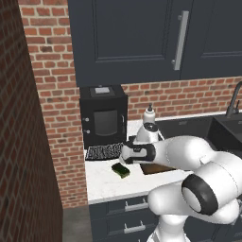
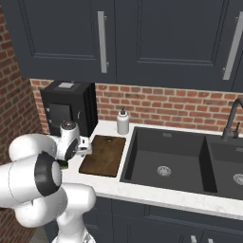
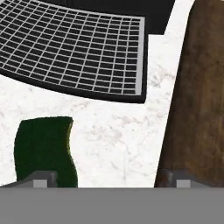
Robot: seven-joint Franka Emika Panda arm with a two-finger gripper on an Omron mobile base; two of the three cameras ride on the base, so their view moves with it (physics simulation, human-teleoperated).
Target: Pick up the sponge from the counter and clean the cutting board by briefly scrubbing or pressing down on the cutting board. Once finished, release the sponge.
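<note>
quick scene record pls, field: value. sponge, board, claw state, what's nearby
sponge: dark green sponge flat on the counter, not gripped
cutting board: brown cutting board on the counter beside the sink, sponge apart from it
claw: claw open above bare counter, sponge by one fingertip, board by the other
mesh mat: black mesh mat past the sponge, before the black appliance
soap bottle: soap bottle at the wall behind the board
task stage: sponge not yet picked up

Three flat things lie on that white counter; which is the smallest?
The sponge, dark green with a yellowish edge; the black mesh mat and brown cutting board are far bigger.
</note>
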